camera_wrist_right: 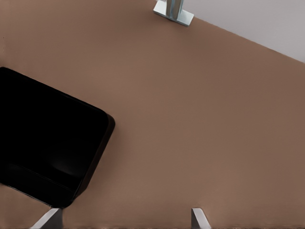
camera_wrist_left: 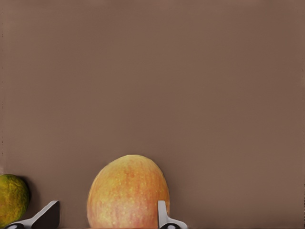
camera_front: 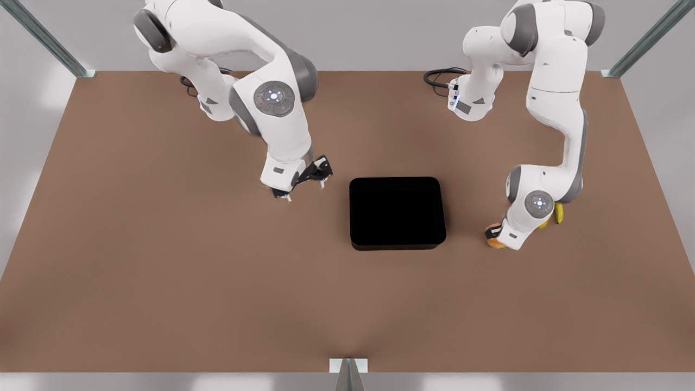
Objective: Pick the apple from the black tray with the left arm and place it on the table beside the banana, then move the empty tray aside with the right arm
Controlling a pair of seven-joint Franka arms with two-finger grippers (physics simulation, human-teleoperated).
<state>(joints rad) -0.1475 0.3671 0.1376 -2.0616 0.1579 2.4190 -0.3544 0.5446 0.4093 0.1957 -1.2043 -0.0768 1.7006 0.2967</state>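
Observation:
The black tray [camera_front: 396, 213] sits empty in the middle of the table [camera_front: 163, 282]; part of the black tray [camera_wrist_right: 47, 143] is in the right wrist view. The apple [camera_wrist_left: 127, 193] lies between the fingers of my left gripper [camera_wrist_left: 105, 212], which is open: one finger [camera_wrist_left: 47, 217] stands clear of it, the other is at its edge. In the front view the apple [camera_front: 495, 242] peeks out under that arm's wrist at the right, with the banana [camera_front: 558, 213] just behind. My right gripper [camera_front: 303, 189] hovers open to the left of the tray.
A dull yellow-green round fruit [camera_wrist_left: 12, 199] lies close beside the apple. A metal post [camera_wrist_right: 174, 10] stands at the table's front edge. Bare brown tabletop spreads around the tray on the near side and on the front view's left.

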